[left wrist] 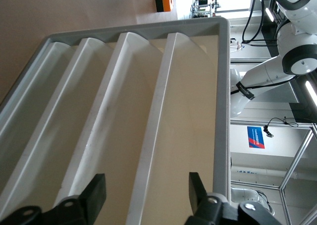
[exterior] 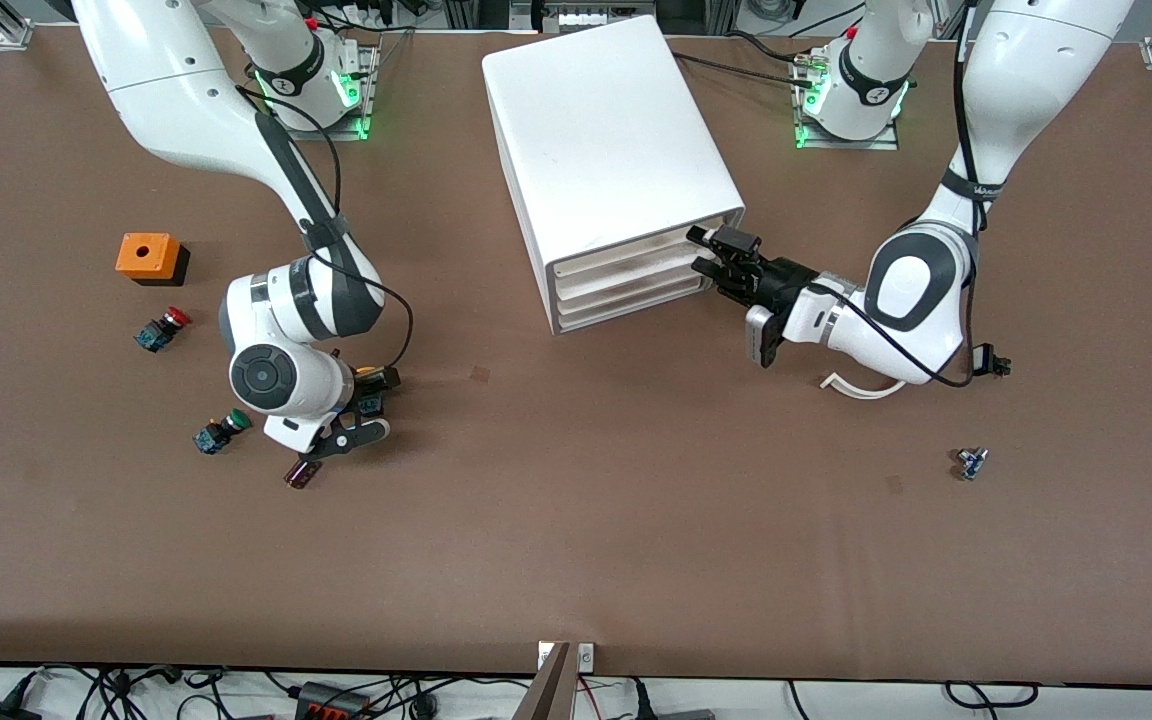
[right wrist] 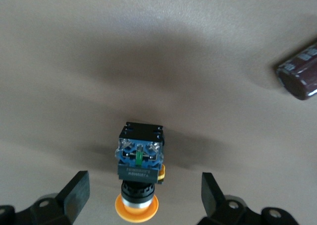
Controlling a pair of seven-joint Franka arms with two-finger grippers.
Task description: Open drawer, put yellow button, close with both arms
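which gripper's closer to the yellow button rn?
Right. The right gripper sits open directly over the yellow button, fingers either side. The left gripper is open at the drawer front, toward the left arm's end.

Cabinet [exterior: 611,150] toward the robots' bases, mid-table, left gripper [exterior: 719,255] at its drawer [exterior: 626,262] fronts, fingers spread, right gripper [right wrist: 143,197] spread over yellow button [right wrist: 140,173], apparently not touching, capacitor-like cylinder [exterior: 302,473] just beside, box [exterior: 148,256] toward the right arm's end.

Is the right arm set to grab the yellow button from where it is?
Probably yes. The right gripper hangs open just over the yellow button, one jaw on each side, and nothing lies between them; the dark cylinder sits apart.
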